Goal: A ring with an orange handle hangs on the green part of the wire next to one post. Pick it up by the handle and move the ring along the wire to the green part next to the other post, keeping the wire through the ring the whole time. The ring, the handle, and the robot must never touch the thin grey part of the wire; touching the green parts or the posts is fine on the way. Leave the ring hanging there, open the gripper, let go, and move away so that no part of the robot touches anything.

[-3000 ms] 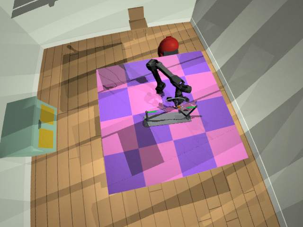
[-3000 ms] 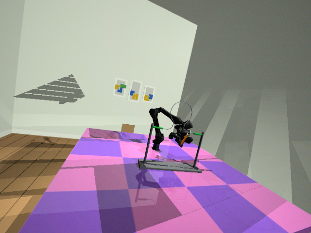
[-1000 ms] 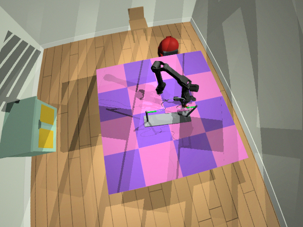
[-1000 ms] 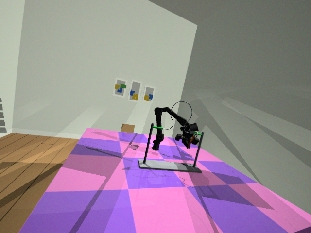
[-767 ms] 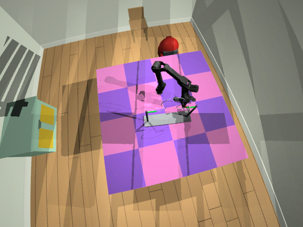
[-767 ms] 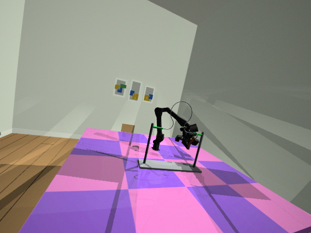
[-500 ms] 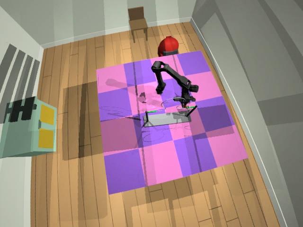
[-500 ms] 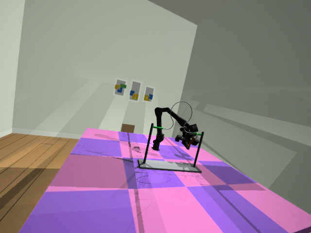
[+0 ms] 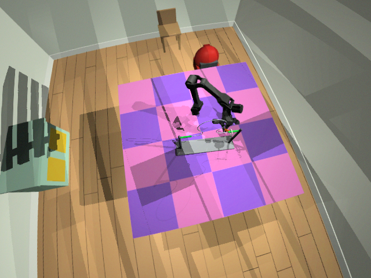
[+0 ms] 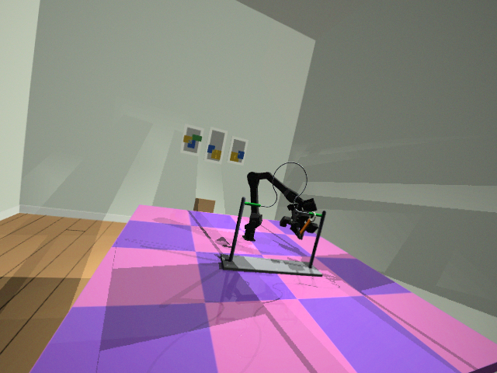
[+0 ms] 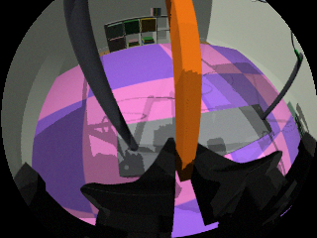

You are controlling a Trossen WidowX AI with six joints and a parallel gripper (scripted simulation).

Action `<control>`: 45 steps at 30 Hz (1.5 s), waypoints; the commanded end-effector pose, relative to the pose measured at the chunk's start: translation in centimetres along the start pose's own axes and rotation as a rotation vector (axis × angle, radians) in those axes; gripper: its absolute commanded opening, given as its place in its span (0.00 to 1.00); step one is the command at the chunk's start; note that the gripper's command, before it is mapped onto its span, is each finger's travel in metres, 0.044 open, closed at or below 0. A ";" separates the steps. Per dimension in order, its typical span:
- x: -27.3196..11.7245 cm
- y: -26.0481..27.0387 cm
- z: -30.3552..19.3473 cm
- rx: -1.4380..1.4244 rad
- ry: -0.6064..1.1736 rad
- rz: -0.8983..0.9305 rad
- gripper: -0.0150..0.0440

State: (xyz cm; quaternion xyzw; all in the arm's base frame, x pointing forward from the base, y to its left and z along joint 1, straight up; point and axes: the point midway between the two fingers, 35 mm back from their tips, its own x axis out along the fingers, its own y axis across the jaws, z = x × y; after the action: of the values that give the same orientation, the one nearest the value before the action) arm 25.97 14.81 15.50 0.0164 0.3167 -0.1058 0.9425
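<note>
One orange handle (image 9: 226, 130) (image 10: 305, 225) (image 11: 187, 89) slants in the exterior view, its long axis running from the ring (image 9: 227, 130) (image 10: 310, 220) at upper right down to the lower left. In the wrist view we see it almost upright, entering at the top edge and narrowing towards its low end; in the top view it looks short, pointing from the ring towards the upper left.

The ring is at the green part (image 9: 235, 131) (image 10: 318, 214) beside the right-hand post (image 9: 235, 136) (image 10: 317, 241) of the top and exterior views. We cannot tell whether they touch. The end effector (image 9: 224, 129) (image 10: 300, 234) (image 11: 177, 142) is nearly closed, its fingers gripping the handle's low end.

From there the wire (image 9: 209, 120) (image 10: 290, 162) curves through a large loop to the other green part (image 9: 185, 136) (image 10: 251, 203), at the left-hand post (image 9: 179, 142) (image 10: 237, 231). Both posts rise from a grey base (image 9: 195, 147) (image 10: 256, 263) (image 11: 233, 124) on the checkered table (image 9: 191, 194) (image 10: 280, 337) (image 11: 134, 69).

Above the fingers, the handle's upper end is cut off in our wrist view, and the ring lies outside it. In the exterior view, dark gripper parts behind the wire make its thin stretch near the ring hard for us to trace.
</note>
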 end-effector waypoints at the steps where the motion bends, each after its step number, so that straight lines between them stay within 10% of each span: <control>1: 0.0 0.0 0.0 0.000 0.000 0.000 0.27; 7: -0.2 0.0 0.0 0.000 0.001 0.000 0.53; 45: -5.7 0.1 -0.2 -0.001 0.011 0.001 0.61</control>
State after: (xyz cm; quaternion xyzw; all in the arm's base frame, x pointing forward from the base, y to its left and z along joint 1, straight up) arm 21.91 15.79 18.38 0.0163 0.3216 -0.1060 0.9408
